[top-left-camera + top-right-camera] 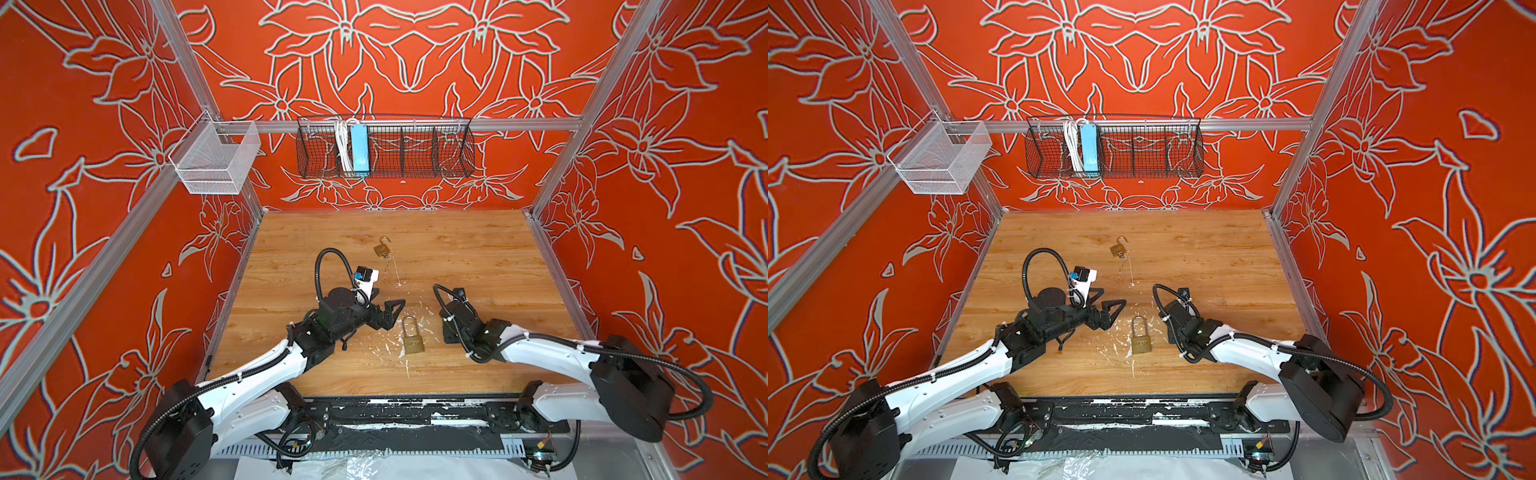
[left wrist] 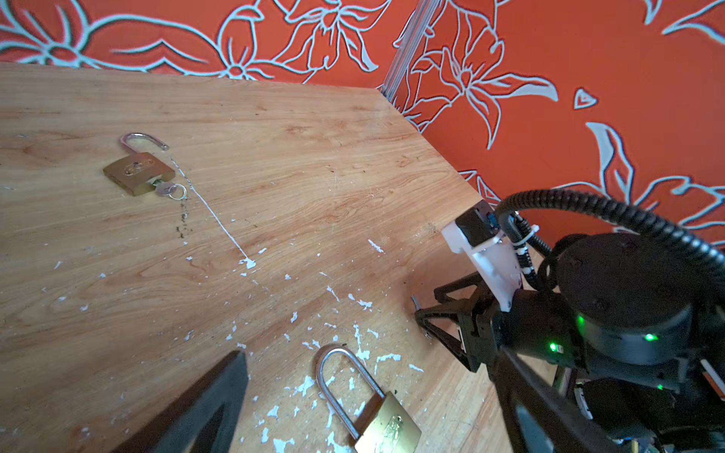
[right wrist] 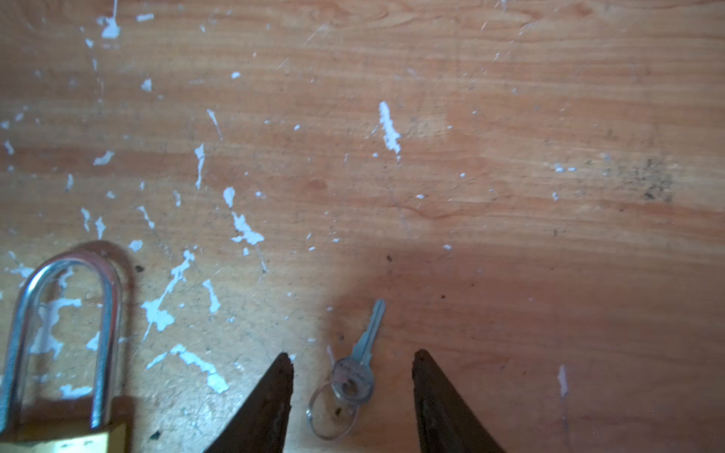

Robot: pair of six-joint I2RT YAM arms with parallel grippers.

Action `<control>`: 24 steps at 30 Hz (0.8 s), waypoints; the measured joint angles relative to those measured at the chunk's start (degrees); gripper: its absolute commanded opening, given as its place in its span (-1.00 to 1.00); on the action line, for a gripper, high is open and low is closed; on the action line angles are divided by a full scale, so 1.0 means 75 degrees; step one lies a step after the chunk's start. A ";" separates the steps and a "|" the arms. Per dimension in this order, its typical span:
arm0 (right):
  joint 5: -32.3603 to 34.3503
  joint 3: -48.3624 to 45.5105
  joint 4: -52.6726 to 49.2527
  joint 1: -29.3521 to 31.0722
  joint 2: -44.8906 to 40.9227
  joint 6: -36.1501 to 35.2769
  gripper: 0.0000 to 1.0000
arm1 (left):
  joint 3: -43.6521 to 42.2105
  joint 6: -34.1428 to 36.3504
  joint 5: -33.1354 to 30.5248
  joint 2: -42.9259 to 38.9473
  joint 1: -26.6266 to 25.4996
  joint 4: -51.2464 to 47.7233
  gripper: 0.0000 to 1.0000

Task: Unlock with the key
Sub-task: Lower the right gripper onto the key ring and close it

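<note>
A shut brass padlock (image 1: 412, 340) (image 1: 1141, 343) lies flat near the front middle of the wooden table (image 1: 478, 257), its long steel shackle (image 3: 105, 313) pointing to the back. Just right of it a small silver key (image 3: 364, 349) on a thin ring lies on the wood. My right gripper (image 3: 353, 359) slants down over the key. Its dark fingers (image 3: 274, 396) stand apart on either side of the key's head without touching it. My left gripper (image 1: 388, 297) (image 2: 368, 364) hovers wide open just left of and behind the shackle, holding nothing.
A smaller brass padlock (image 1: 381, 249) (image 2: 137, 172) lies farther back with its shackle swung open and a key in it. White paint flecks dot the wood. A black wire basket (image 1: 384, 149) hangs on the back rail and a white mesh basket (image 1: 216, 160) on the left side rail.
</note>
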 measured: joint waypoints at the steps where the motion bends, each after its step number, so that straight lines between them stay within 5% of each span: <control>1: 0.0061 0.0076 -0.0015 0.0064 0.0134 0.0023 0.02 | 0.0000 0.0000 0.0038 0.0052 0.0000 0.0000 0.95; 24: 0.0938 0.0673 -0.1341 0.0755 0.1128 0.1227 -0.40 | 0.0000 0.0023 0.0017 0.0128 0.0000 0.0000 0.95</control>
